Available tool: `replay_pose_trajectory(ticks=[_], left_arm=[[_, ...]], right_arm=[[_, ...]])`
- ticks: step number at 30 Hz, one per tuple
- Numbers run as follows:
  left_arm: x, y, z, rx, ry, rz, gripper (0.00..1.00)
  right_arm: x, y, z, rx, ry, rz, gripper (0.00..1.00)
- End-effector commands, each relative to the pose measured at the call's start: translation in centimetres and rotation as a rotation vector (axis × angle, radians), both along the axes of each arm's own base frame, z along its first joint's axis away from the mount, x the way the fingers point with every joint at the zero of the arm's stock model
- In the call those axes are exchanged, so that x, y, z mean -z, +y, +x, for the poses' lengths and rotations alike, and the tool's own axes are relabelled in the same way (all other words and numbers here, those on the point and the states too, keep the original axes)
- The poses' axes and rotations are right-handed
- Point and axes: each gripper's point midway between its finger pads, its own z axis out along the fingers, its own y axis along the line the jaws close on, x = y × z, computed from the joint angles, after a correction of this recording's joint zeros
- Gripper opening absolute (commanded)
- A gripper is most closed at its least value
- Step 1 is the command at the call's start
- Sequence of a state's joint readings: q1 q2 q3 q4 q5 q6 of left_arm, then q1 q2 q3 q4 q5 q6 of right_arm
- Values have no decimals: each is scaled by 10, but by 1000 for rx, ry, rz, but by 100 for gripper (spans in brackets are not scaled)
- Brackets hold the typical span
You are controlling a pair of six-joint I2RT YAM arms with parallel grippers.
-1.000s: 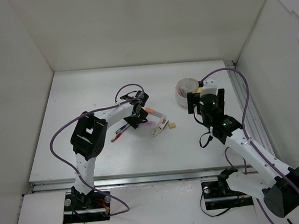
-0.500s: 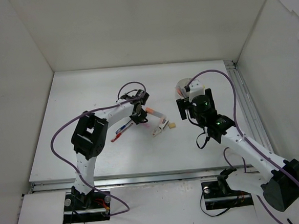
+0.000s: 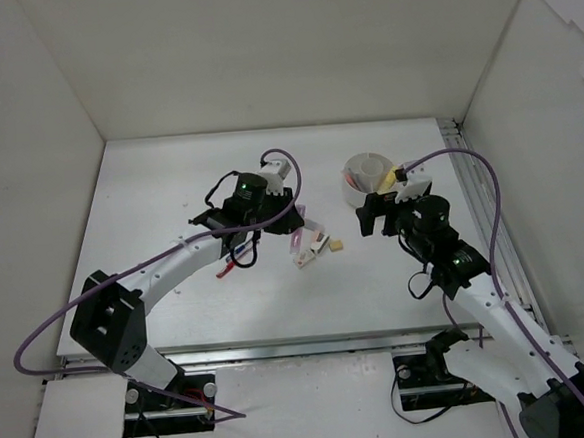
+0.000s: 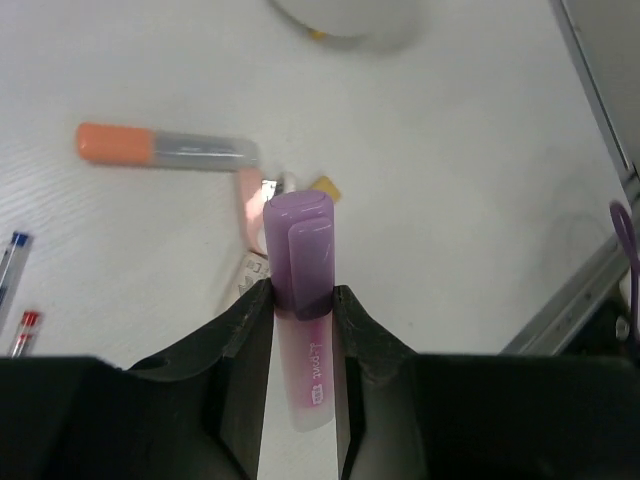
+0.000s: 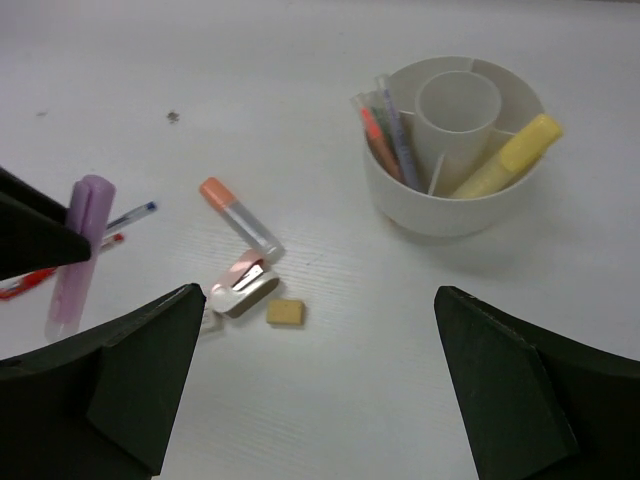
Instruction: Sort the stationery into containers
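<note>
**Lilac marker gripped; the handover to the right hand comes next**

The lilac translucent plastic marker (image 4: 300, 240) is smooth and cylindrical with a clipped cap. It runs lengthwise between the black fingers of the left hand (image 4: 302, 298), cap pointing away from the palm. The hand is clamped on the barrel just below the cap, and the marker appears to be lifted clear of the white table (image 4: 480, 180). I judge the pick-up done and the carry to be the step in hand.

The target is a round white plastic dish (image 5: 420, 215) with a central tube and radial walls. It lies ahead of the left hand and well apart from it, blurred at the far edge of that wrist view. One compartment holds thin pens (image 5: 385, 135) leaning on the wall, and another holds a chunky yellow marker (image 5: 505, 158). The next move calls for bringing the marker to the right hand and releasing it once that hand has gripped it. The long barrel should later be tilted so that it leans inside the dish rather than tipping out.

Below and ahead of the left fingertips lie three more pieces:
- an orange-capped marker with a clear barrel (image 4: 165, 148)
- a small pink and white clip-like piece (image 5: 240, 288)
- a matt, squarish tan eraser block (image 5: 285, 313)

A blue-tipped pen (image 4: 12, 258) and a red-tipped pen (image 4: 22, 328) lie to that hand's left.

The right hand (image 5: 318, 292) hovers with its fingers spread wide, holding nothing. The dish is near it, ahead and to its right.
</note>
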State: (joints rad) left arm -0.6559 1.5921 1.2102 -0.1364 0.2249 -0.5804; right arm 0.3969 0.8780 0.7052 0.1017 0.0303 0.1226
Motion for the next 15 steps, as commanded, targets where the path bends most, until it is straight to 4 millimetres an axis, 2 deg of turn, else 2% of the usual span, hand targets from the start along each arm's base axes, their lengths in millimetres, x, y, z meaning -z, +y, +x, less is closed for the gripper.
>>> replay_pose_trajectory(ticks=[1,5,8,11,14,15], left_arm=[[-40,-27,-36,442,-302,-33,0],[-36,-28,-58,542,-382,45,0],[-41,-30,-70,593,-450,61,0],[-47,-27,-66,568,-479,74,0],[-51,-29,-63,560,-486,75,0],[-51,-29,-62,558,-486,73,0]], right_arm=[[-28,49,-14,-285,-54,187,98],[-32,71,-24,-424,-6,275,98],[-31,89,-30,-522,60,343,98],[-21,99,-30,-560,146,384,98],[0,107,-27,-568,248,439,97],[-3,112,-25,-582,240,468,96]])
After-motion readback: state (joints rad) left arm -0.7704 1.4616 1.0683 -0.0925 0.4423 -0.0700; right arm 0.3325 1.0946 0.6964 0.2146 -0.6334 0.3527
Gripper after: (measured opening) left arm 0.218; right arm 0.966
